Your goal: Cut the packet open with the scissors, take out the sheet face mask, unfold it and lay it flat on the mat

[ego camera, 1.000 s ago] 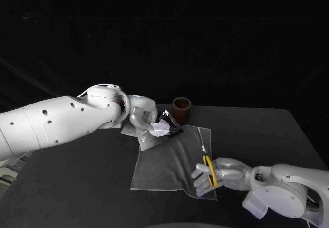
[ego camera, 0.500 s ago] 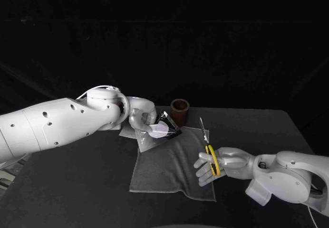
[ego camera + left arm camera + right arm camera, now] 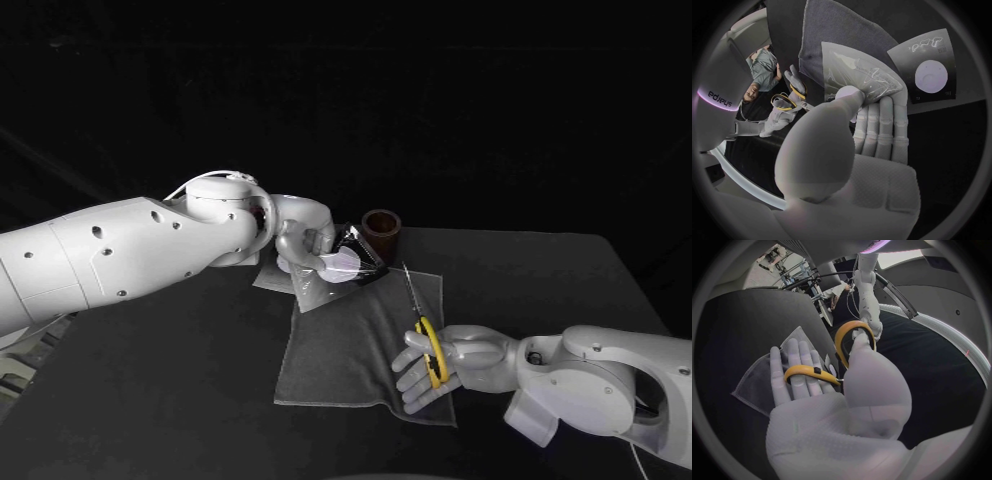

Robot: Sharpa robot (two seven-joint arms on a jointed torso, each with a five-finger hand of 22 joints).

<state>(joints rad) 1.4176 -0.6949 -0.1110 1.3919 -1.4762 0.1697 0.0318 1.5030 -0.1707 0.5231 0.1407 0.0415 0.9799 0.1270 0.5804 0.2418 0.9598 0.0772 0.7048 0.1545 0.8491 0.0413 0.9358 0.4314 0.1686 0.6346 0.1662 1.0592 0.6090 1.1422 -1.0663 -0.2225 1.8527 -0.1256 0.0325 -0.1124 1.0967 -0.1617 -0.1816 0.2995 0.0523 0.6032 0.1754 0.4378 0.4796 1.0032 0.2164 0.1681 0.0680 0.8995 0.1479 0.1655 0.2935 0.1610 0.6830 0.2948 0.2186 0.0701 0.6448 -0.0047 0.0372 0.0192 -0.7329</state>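
Note:
My left hand [image 3: 306, 243] holds the packet [image 3: 348, 265] above the far left corner of the grey mat [image 3: 346, 350]. The packet shows a dark face with a pale round mark, and a pale crinkled part [image 3: 310, 295] hangs under it. In the left wrist view the thumb and fingers [image 3: 879, 125] pinch the crinkled packet [image 3: 873, 80], with a second, dark printed packet [image 3: 928, 75] beside it. My right hand [image 3: 450, 365] grips the yellow-handled scissors [image 3: 428, 352] over the mat's near right part. The blades point up towards the packet. The yellow handles [image 3: 811, 373] sit round my right hand's [image 3: 836, 405] fingers.
A brown cylindrical cup [image 3: 382, 232] stands just behind the packet at the far edge of the mat. The black table [image 3: 159, 390] spreads to both sides of the mat. The mat [image 3: 767, 377] lies under my right hand.
My right hand has carried the scissors a little to the left and nearer, so the blade tip now stands closer to the packet. The left hand still holds the packet in nearly the same place.

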